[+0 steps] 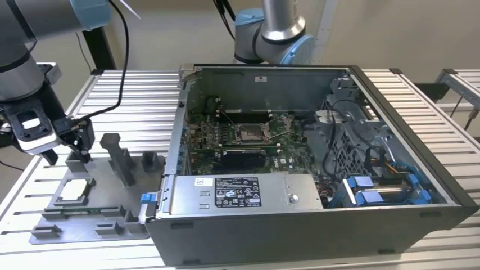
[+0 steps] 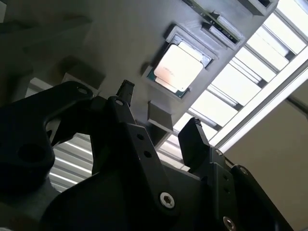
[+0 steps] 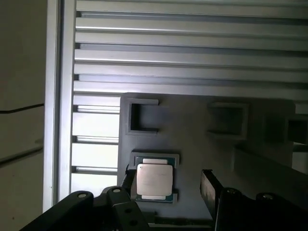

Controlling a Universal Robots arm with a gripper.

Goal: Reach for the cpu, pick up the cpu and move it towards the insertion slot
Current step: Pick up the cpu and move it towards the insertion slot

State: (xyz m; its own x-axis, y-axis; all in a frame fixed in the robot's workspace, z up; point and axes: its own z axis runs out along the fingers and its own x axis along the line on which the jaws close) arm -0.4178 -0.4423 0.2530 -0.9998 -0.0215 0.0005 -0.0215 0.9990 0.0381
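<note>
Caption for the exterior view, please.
Open gripper hovers above the cpu in the fixture tray, beside the open computer case.

No text can be read: a black label [image 1: 238, 193] and a white sticker [image 1: 202, 181] at its ten o'clock are noted on the silver box [image 1: 300, 194] at eight o'clock in the computer case [image 1: 300, 239], print too small to tell; nothing is made out on the cpu [image 3: 154, 180].

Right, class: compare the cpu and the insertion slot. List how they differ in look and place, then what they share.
Look: the cpu has a pale, plain face; the insertion slot has a shiny metal frame around a dark centre.
Place: the cpu lies in the grey fixture tray outside the computer case; the insertion slot sits inside it, on the green board.
Shared: both are square and lie flat.
</note>
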